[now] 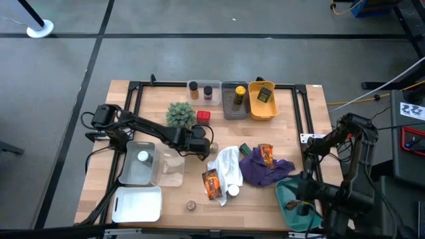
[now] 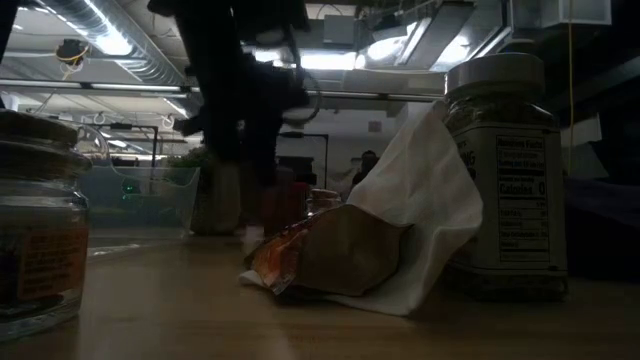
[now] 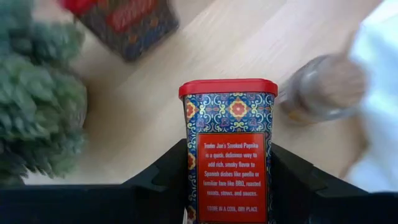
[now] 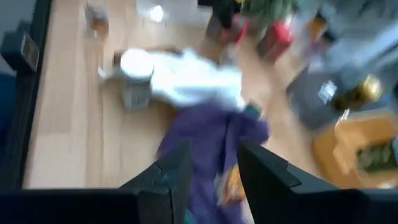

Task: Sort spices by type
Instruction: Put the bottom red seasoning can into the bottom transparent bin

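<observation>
Clamps the left gripper partway shut on a red tin, one finger against each patterned side, near the middle of the table between the spiky green plant and the white cloth. Grips low on the body, well below the red lid, so risks tipping or slipping if swung fast. Cannot tell whether lifted clear of the wood. Risks brushing the plant, a second red tin or the clear jar lying close by. Moves the right gripper near the table's right edge, partly open, empty.
</observation>
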